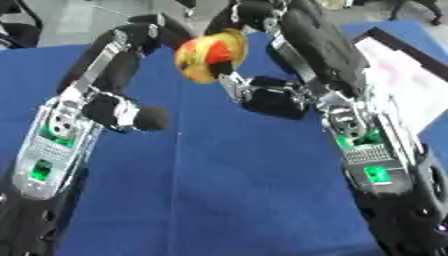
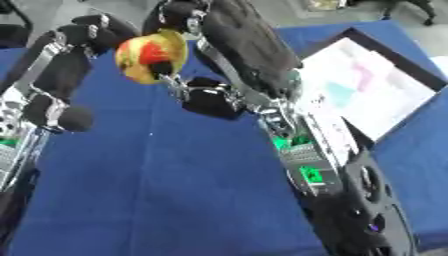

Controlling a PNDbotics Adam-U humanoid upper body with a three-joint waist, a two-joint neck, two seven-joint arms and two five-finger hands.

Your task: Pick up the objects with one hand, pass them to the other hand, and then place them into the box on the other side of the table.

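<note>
A round yellow-and-red object, apple-like, is held up above the blue-covered table, between the two hands near the top centre of both views. It is pinched by the right hand, whose thumb and fingers are curled against its lower right side. The left hand is raised just beside the object on its left, fingers bent forward; whether they touch it cannot be told, and nothing is seen gripped by them. A dark-rimmed box is seen at the table's right side, with a white sheet showing pink and teal patches lying flat inside it; nothing else can be made out in it.
</note>
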